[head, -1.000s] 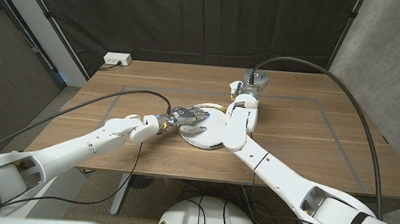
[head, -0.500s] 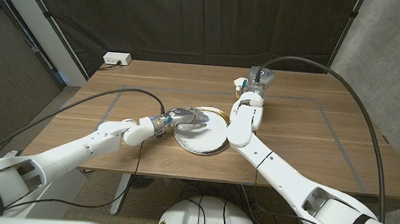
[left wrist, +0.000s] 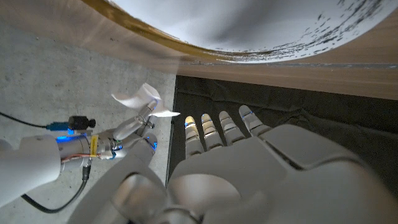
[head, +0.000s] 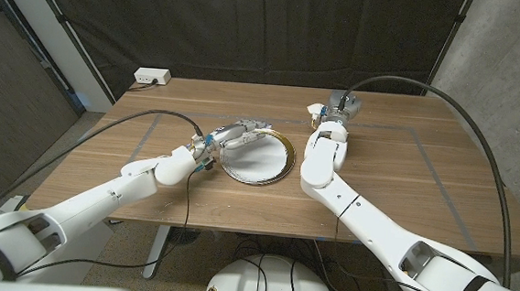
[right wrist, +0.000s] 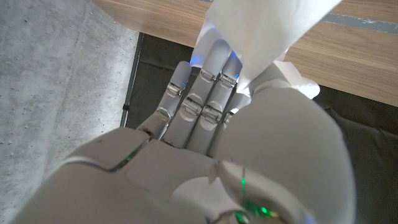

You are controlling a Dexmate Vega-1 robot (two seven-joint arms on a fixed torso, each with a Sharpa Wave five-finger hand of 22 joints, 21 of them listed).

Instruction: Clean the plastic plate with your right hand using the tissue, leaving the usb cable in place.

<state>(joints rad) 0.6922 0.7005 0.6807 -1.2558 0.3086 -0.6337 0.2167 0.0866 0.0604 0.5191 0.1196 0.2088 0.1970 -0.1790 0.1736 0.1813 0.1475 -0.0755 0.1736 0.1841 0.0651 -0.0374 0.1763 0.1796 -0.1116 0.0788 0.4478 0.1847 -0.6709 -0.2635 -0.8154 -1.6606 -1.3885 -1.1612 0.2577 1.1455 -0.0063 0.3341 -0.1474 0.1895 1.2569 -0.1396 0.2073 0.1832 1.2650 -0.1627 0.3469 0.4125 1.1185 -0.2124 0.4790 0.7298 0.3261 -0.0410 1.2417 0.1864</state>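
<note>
The plastic plate (head: 259, 159), white with a gold rim, lies near the middle of the wooden table (head: 404, 188), well clear of every table edge, with bare wood open to its right and on its near side. The left hand (head: 233, 134) hovers open above the plate's far-left rim, not gripping it. The right hand (head: 334, 109) is raised beyond the plate's right side, towards the table's far edge, and pinches the tissue (head: 315, 109), a small white scrap at its fingertips, apart from the plate. In the right wrist view the tissue (right wrist: 267, 31) hangs as a broad white fold caught between the thumb and fingers (right wrist: 211, 81), which the head view is too small to show. The left wrist view shows dark smudges across the plate's (left wrist: 261, 25) white face and, beyond the left hand's (left wrist: 249, 168) back, the right hand (left wrist: 134, 127) with its tissue (left wrist: 140, 99). A white power strip (head: 152, 77) sits at the table's far-left corner. Taped lines (head: 426, 134) mark out a rectangle on the wood. No writing can be read anywhere.
</note>
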